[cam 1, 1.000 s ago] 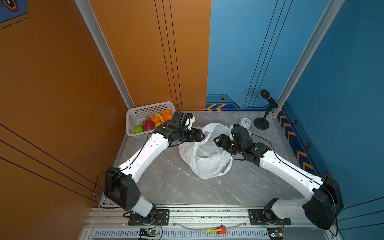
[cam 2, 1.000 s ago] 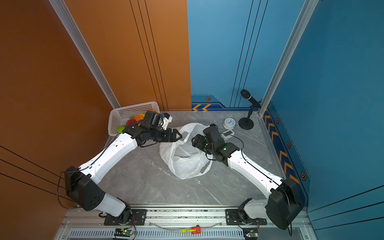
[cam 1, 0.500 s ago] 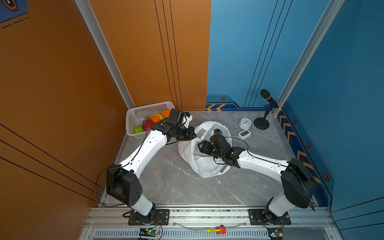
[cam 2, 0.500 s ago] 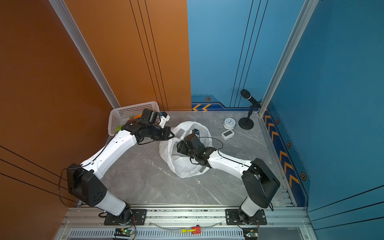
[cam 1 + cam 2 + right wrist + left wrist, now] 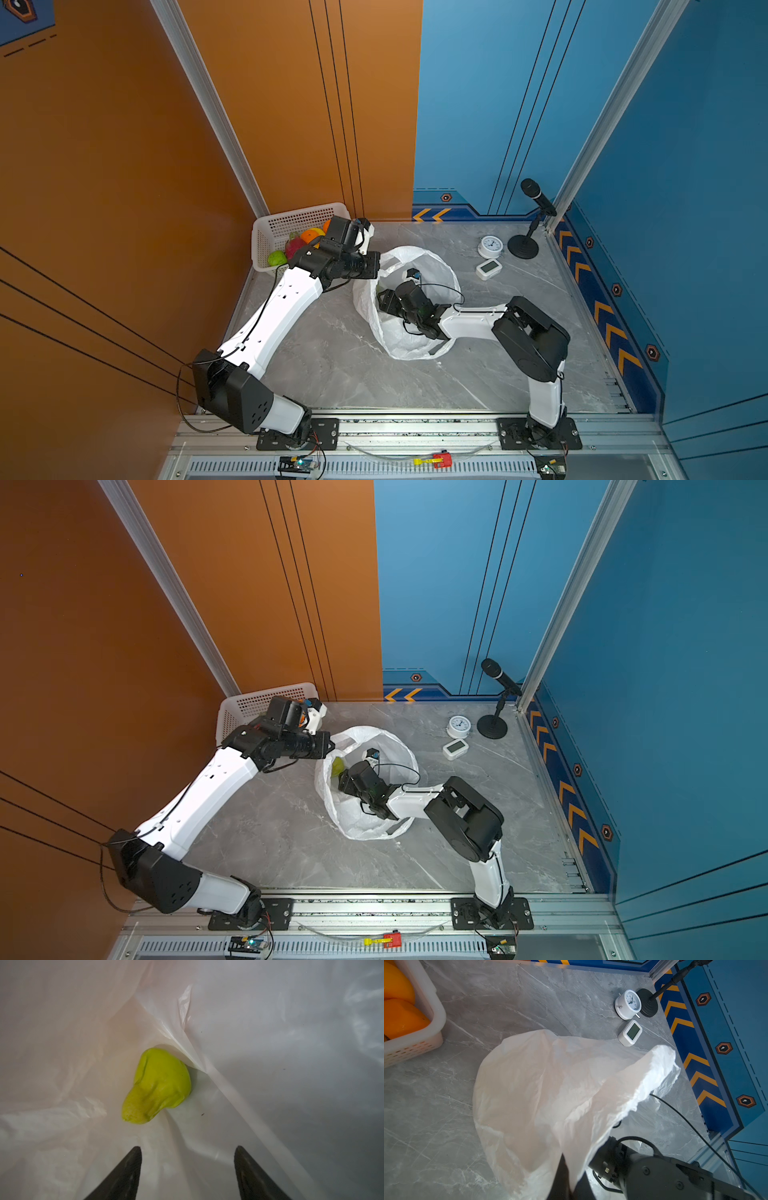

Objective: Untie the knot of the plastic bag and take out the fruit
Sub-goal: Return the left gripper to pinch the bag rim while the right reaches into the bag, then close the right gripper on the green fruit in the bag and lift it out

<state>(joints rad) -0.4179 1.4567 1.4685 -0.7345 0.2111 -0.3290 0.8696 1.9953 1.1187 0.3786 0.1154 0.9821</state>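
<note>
**A:** How far along is this?

**B:** The knot looks undone. No tied lump shows, and the plastic bag (image 5: pixel 434 259) lies on the surface (image 5: pixel 332 374) with its mouth gaping wide.

**A:** And the fruit?

**B:** Most of it sits in the basket (image 5: pixel 282 226) just beside the bag: an orange (image 5: pixel 308 236), a pink-red fruit (image 5: pixel 294 246) and a round green one (image 5: pixel 276 258) show. 1 yellow-green fruit (image 5: pixel 158 1086) lies inside the bag, tucked against a fold of film.

**A:** The pincers?

**B:** The left pincer (image 5: pixel 381 268) is pressed together on the bag's rim, on the basket side, holding the mouth up. The right pincer (image 5: pixel 187 1148) is inside the bag, spread, its tips short of the yellow-green fruit and not touching it.

**A:** So what's left?

**B:** I'd judge 1 pick: close on that fruit and lift it out of the bag. I can't tell whether more hides under the bag's folds.
</note>
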